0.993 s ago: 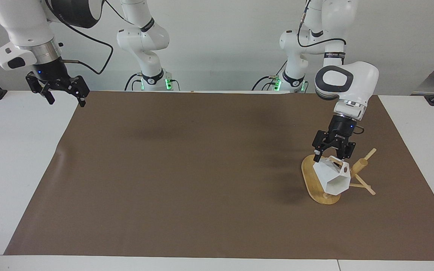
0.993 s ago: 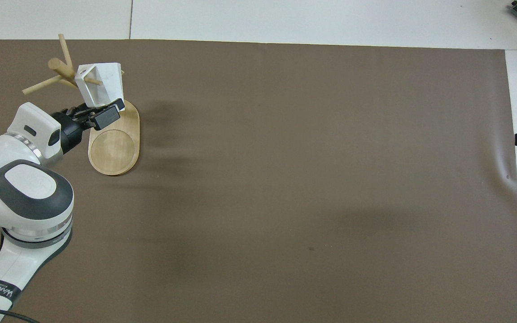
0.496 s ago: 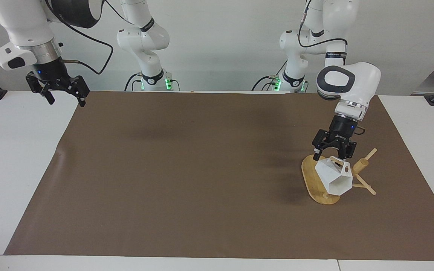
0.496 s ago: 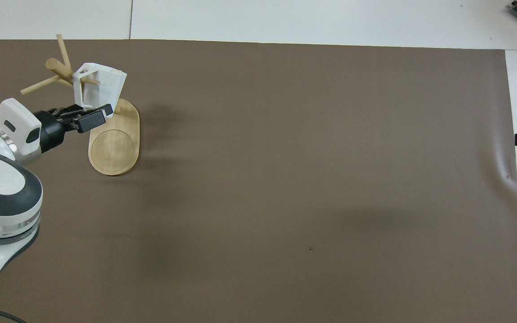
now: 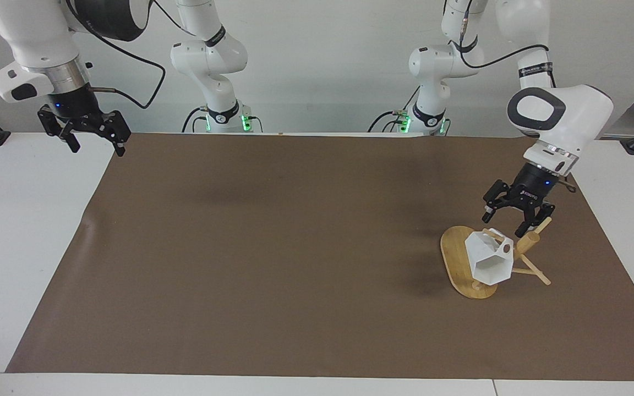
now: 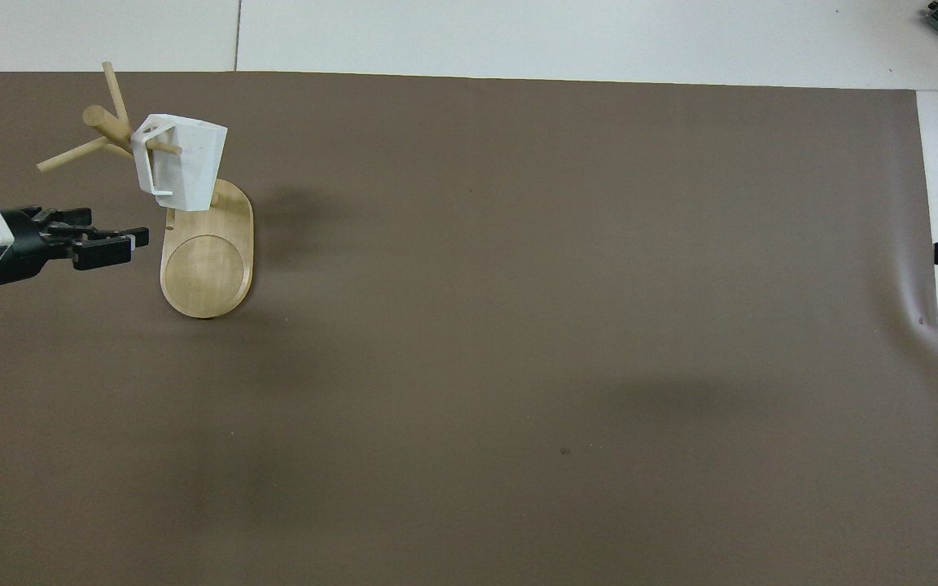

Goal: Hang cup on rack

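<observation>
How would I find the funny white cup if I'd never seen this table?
Look along the big brown mat toward the left arm's end, where a light bamboo rack stands on an oval base. A small white angular cup hangs by its handle on one thin peg. It is the only white, many-sided thing among those wooden sticks.

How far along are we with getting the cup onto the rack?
Done, as it looks: the small white faceted cup hangs by its handle on a peg of the light bamboo rack, clear of both grippers. In hand: nothing; the left gripper is up beside the rack, jaws open. The right gripper waits open at its own end. Left: only parking the left arm.
</observation>
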